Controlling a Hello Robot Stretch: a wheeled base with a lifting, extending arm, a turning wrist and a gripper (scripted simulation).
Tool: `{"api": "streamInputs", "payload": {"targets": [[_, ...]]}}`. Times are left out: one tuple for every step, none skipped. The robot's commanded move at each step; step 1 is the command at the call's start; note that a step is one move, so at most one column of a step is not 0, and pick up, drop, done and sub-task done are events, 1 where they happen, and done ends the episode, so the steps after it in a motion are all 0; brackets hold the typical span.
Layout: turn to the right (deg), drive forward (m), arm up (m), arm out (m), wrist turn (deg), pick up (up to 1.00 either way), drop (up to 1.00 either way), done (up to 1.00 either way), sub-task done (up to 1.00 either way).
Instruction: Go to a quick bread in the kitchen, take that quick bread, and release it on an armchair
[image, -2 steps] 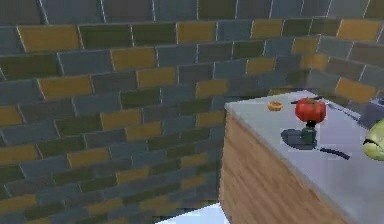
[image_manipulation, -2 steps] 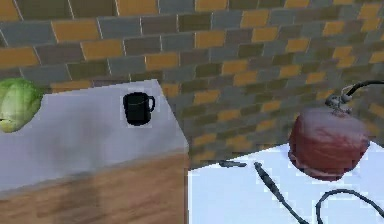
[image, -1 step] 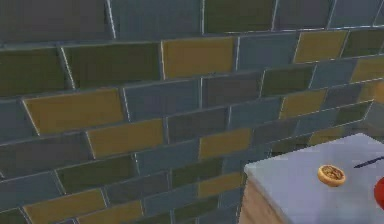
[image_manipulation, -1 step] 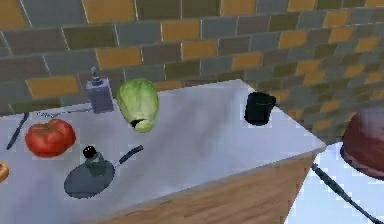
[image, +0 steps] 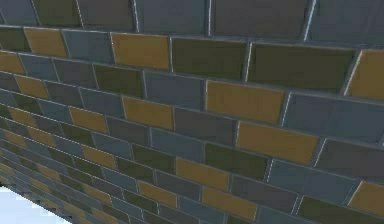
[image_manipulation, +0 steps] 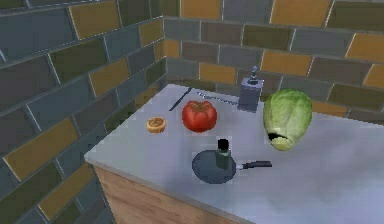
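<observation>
Counter (image_manipulation: 140, 150): small brown round thing (image_manipulation: 157, 125) nr tomato (image_manipulation: 199, 115) (claw: can't tell).

Of our own body's colours, shapes and markings we can tell nothing from here. Our cameras look out on a brick wall (image: 190, 110) of grey, olive and ochre blocks and on a pale countertop (image_manipulation: 320, 185).
</observation>
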Motion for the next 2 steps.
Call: {"api": "streamInputs", "payload": {"targets": [[0.0,0.0,0.5,0.0,0.0,0.0,0.0,0.0,0.0],[0.0,0.0,0.38,0.0,0.0,0.0,0.0,0.0,0.0]]}}
